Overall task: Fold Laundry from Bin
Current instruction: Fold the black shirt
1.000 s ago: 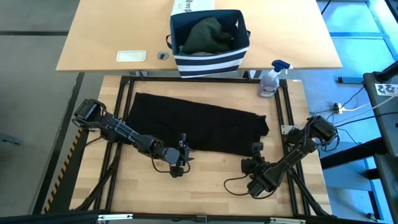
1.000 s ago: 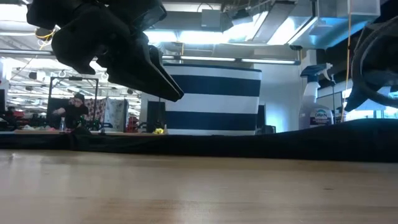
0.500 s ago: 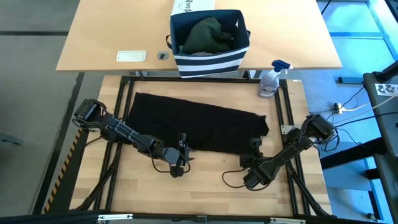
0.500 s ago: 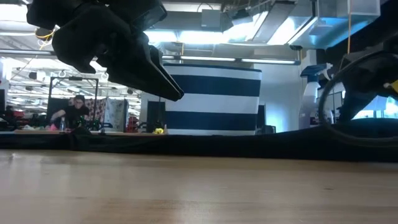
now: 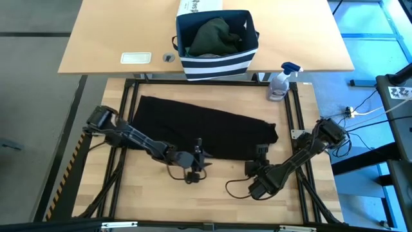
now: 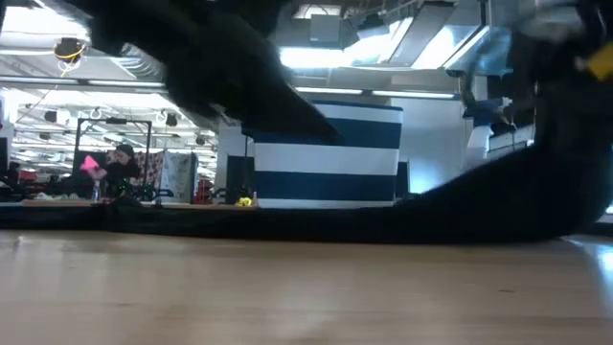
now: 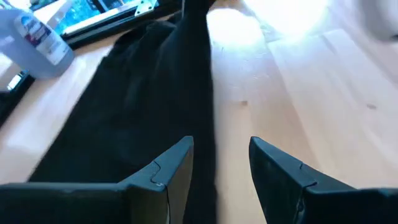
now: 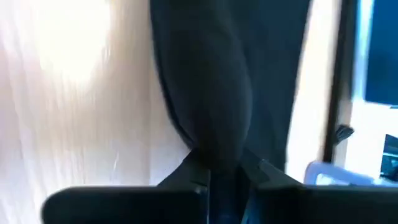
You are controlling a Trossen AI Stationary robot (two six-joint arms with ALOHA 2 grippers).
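A: How many garments can you count?

B: Two for sure. One black garment (image 5: 203, 131) lies spread flat across the wooden work table (image 5: 219, 193), and one dark green garment (image 5: 213, 35) sits bunched inside the bin (image 5: 217, 62). A sliver of pale cloth shows under the green one, but I cannot tell whether it is a separate piece.

A: And the bin?

B: One bin, navy with white stripes, well beyond both grippers, on the second, lighter table (image 5: 116, 32) behind the work table.

A: Where is the right gripper?

B: The right gripper (image 5: 259, 154) is at the near right corner of the black garment. Its wrist view shows the fingers (image 8: 252, 171) pinched together with a fold of the black cloth bunched between them and rising away from them. So it is clenched on the cloth.

A: The left gripper?

B: The left gripper (image 5: 198, 153) is at the near edge of the same garment, around its middle. In its wrist view the two fingers (image 7: 177, 168) stand apart, with the cloth's edge running between and ahead of them. They grasp nothing; the gripper is released.

A: Anything else out there?

B: One spray bottle (image 5: 280, 82) stands beyond the right gripper, at the far right corner of the work table. One white printed box (image 5: 199, 6) sits just behind the bin.
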